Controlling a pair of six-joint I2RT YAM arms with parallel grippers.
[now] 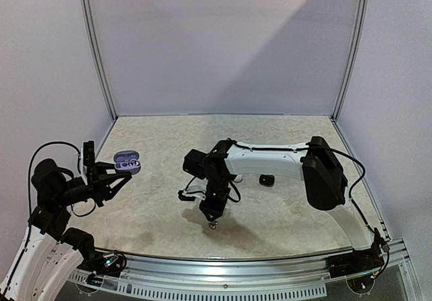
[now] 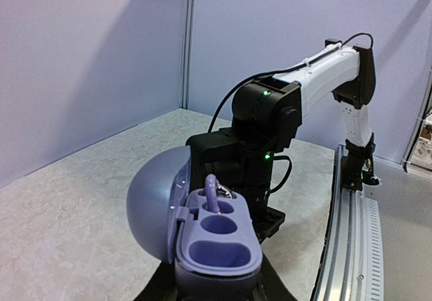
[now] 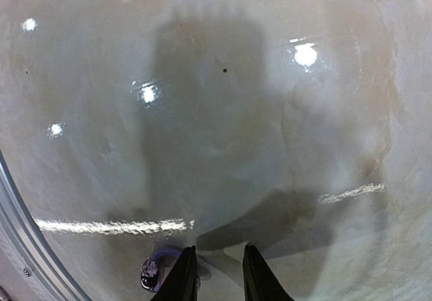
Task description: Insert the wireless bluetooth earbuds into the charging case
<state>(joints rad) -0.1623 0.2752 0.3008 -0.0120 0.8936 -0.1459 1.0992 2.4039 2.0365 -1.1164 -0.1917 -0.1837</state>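
Charging case (image 2: 217,257) in left jaws; right jaws narrowly parted; glossy beige table (image 1: 162,139), lilac walls (image 1: 216,44).

A pale beige, marbled table (image 1: 162,139) fills the floor of the booth, glossy enough in the right wrist view to carry bright glints of light and broad soft shadows. Plain lilac-grey walls (image 1: 223,44) close it in on three sides, joined at the back corners by slim metal posts (image 1: 96,51). A slotted aluminium rail (image 1: 223,274) curves along the near edge. Right of centre lies a small dark object (image 1: 267,179), possibly a pebble-shaped box, too small to identify.
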